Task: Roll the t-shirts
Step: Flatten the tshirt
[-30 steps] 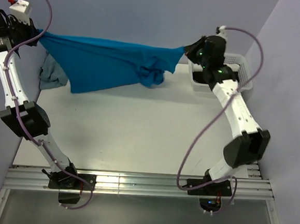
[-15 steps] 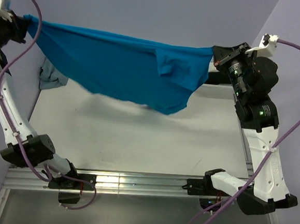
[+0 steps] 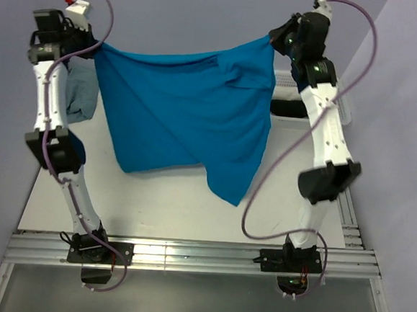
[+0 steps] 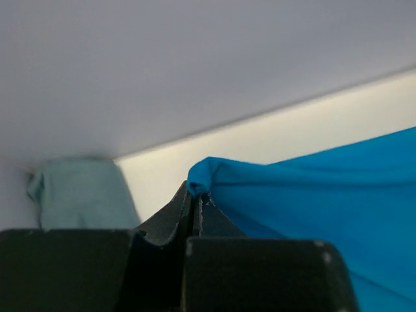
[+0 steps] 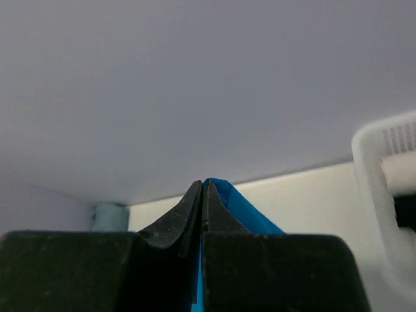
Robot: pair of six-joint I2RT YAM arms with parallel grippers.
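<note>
Wrist cams give only the pinch points; overhead cam gives the whole spread. From above, the blue t-shirt (image 3: 190,118) hangs in mid-air, stretched betw. the two arms, clear of the table (image 3: 154,209), its lower edge drooping to a point toward the near side. Left wrist view: left gripper (image 4: 195,195) pinched tight on a bunched blue corner, w/ a pale grey-green cloth (image 4: 78,195) lying behind it at the table's far left. Right wrist view: right gripper (image 5: 202,185) clamped on a thin blue edge, white mesh basket (image 5: 383,188) off to the right; can't make out its inside. Poses, seen from overhead: left arm stands nearly straight up along the left edge, wrist bent inward at the top. Right arm rises and leans toward the far side, elbow jutting right, wrist tipped toward the t-shirt.
</note>
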